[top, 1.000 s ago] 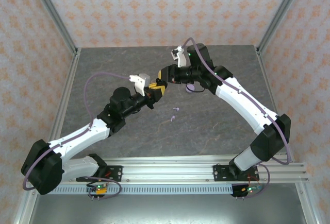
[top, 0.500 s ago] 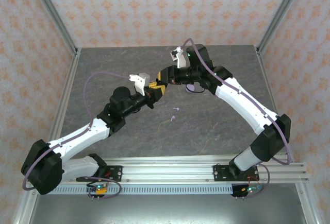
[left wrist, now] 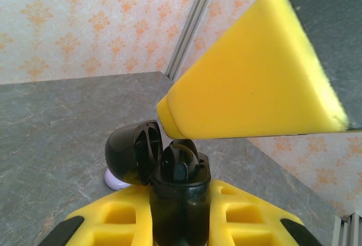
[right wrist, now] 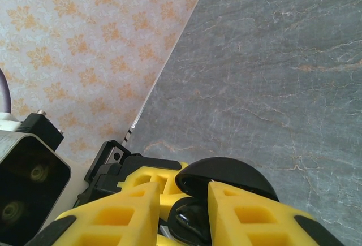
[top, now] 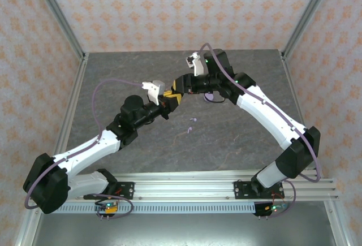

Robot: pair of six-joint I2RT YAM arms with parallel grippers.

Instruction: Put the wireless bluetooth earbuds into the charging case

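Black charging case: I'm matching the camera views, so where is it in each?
Top external: mid-table, where the yellow fingers meet, too small to tell.
Left wrist: case bottom centre, lid open leftward.
Right wrist: case bottom centre, behind yellow fingers.
Shared landmark: grey table.

We see matt, spongy-looking yellow pads (left wrist: 237,215) on the left gripper (left wrist: 180,212). Between them sits a smooth black plastic charging case (left wrist: 178,201) with a soft sheen. Beneath the gripper, the table (left wrist: 51,121) looks like matt grey veined stone, possibly printed laminate. Beyond the gripper are a brushed metal post (left wrist: 189,31) and patterned wallpaper (left wrist: 85,25).
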